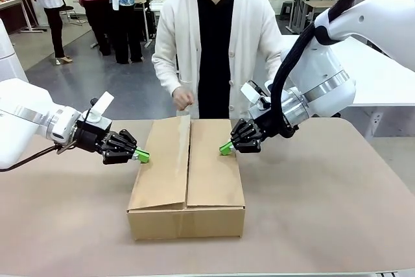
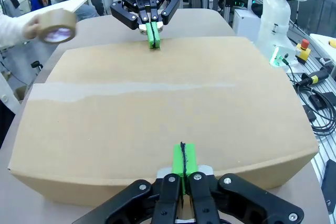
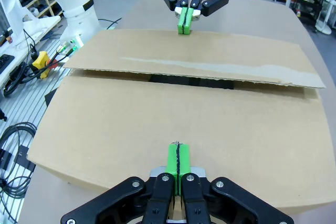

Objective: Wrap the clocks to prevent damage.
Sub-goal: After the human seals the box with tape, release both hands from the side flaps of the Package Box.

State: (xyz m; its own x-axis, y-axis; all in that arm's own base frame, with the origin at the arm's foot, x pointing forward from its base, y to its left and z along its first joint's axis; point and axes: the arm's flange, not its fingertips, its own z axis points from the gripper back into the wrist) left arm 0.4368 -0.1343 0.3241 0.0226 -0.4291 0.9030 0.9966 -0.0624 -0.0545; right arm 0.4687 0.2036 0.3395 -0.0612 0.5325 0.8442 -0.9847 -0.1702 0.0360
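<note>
The clocks are hidden. A brown cardboard box [image 1: 188, 180] with both top flaps folded down stands mid-table. My left gripper [image 1: 141, 156] is shut, its green pads against the box's left top edge; the left wrist view shows it [image 2: 184, 161] resting on the flap. On the opposite side, my right gripper [image 1: 225, 149] is shut too, with its pads on the right flap, as the right wrist view [image 3: 178, 161] shows. Each wrist view also catches the other gripper across the box [image 2: 152, 38] [image 3: 184, 22]. A dark gap [image 3: 184, 81] stays between the flaps.
A person in a white cardigan stands at the far side, one hand [image 1: 183, 98] just above the box's far end. A hand holds a brown tape roll [image 2: 56, 26] beside the box. A pale glossy strip [image 2: 136, 88] runs along the left flap. Bare brown table [image 1: 324, 212] surrounds the box.
</note>
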